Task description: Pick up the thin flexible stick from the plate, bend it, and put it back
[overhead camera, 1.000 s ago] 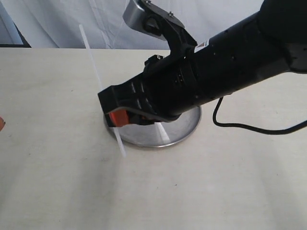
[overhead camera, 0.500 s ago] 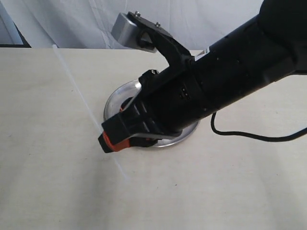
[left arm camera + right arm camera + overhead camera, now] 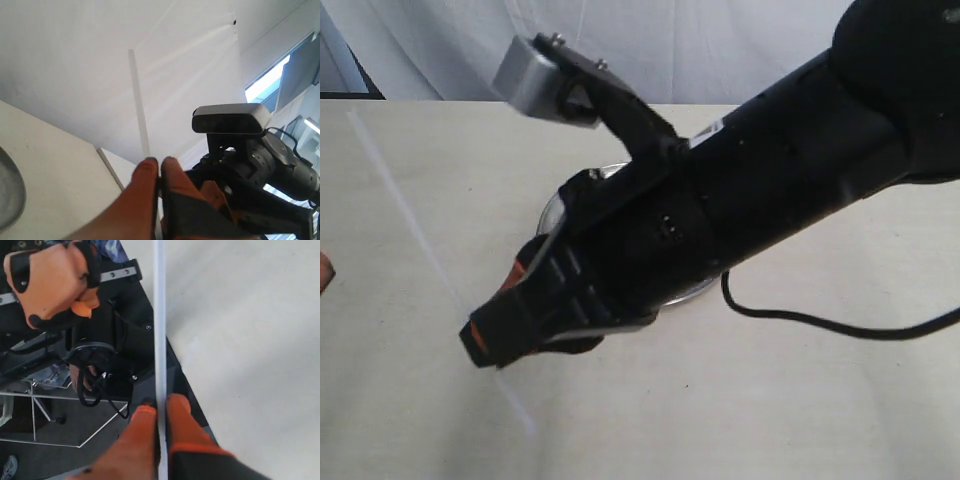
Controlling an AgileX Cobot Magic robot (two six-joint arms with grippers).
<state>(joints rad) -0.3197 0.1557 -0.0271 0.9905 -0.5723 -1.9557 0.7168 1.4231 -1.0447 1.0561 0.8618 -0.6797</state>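
Between right fingers [image 3: 142, 432], stick [image 3: 159, 315] pinched

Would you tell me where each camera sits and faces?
Exterior: off the arms, looking down across the table toward the backdrop; shows the right arm, its fingers pinching the stick.
Left wrist: on the left arm, facing up at the backdrop; shows its fingers, the right arm beyond.
Right wrist: on the right arm, facing down at table and floor; shows its fingers pinching the stick, the left arm beyond.
Shared: all three show the stick; each wrist view shows the other arm.
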